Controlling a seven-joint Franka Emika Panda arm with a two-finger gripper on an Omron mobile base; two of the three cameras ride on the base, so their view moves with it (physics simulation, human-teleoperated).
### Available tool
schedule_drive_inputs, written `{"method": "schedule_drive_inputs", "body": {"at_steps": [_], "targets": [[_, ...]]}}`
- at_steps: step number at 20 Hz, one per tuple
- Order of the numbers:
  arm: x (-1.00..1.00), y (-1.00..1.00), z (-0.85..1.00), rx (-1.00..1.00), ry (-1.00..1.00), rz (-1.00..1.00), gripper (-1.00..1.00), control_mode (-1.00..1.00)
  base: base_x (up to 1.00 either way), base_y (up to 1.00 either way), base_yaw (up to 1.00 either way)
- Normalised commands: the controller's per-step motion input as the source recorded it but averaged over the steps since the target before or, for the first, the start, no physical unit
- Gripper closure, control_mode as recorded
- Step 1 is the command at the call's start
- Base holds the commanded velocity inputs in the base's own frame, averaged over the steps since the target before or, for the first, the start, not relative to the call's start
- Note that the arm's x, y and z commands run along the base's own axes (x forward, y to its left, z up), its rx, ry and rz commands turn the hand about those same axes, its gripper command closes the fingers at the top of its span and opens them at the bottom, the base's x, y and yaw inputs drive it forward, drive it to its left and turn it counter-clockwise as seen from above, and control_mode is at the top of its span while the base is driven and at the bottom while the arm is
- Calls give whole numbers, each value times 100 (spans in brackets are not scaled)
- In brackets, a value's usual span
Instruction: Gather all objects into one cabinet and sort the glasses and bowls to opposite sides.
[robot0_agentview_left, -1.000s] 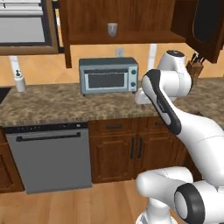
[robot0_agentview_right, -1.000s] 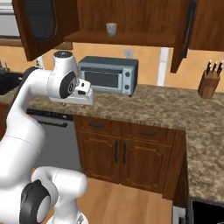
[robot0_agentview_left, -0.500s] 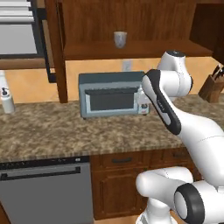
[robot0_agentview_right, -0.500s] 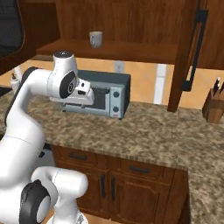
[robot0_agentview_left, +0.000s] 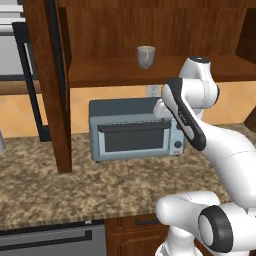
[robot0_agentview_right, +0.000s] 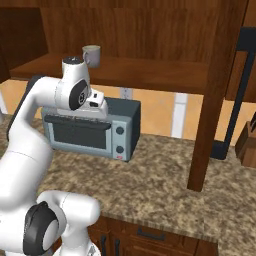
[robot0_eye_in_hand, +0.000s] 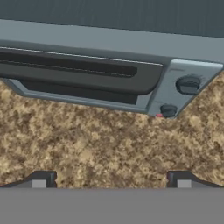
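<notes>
A plain grey mug (robot0_agentview_left: 146, 56) (robot0_agentview_right: 91, 55) stands alone on the shelf (robot0_agentview_left: 110, 74) (robot0_agentview_right: 155, 74) of the dark reddish-brown wall cabinet, whose doors hang open. My gripper (robot0_eye_in_hand: 111, 181) is open and holds nothing; its two fingertips (robot0_eye_in_hand: 40, 179) stand wide apart. It points down over the granite counter (robot0_eye_in_hand: 100, 148), just in front of the toaster oven (robot0_eye_in_hand: 131, 74). The hand (robot0_agentview_right: 95, 102) sits well below the shelf, level with the oven's top. The cream cups and the black bowl are out of view.
A blue-grey toaster oven (robot0_agentview_left: 134, 131) (robot0_agentview_right: 92, 131) stands on the counter (robot0_agentview_left: 100, 190) (robot0_agentview_right: 165, 180) under the shelf. One open door with a black bar handle (robot0_agentview_left: 49, 85) hangs at the left, the other (robot0_agentview_right: 216, 95) at the right. A knife block (robot0_agentview_right: 248, 145) sits far right.
The whole picture has shifted and grown: the base has driven closer to the counter and cabinet. The arm keeps much the same pose, the gripper stays open, and the mug has not moved.
</notes>
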Motion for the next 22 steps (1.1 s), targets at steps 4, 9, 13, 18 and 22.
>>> {"method": "schedule_drive_inputs", "body": {"at_steps": [4, 9, 13, 18, 22], "targets": [[0, 0, 0, 0, 0, 0, -100, 100, 100, 2, 0], [40, 6, 0, -2, 4, -1, -100, -100, 60, 11, -1], [91, 23, 0, -8, 2, -5, -100, -100, 0, 0, 0], [11, 15, 23, -6, -6, -1, -100, -100, 0, 0, 0], [-62, 0, 28, 0, -14, 0, -100, -100, 0, 0, 0]]}}
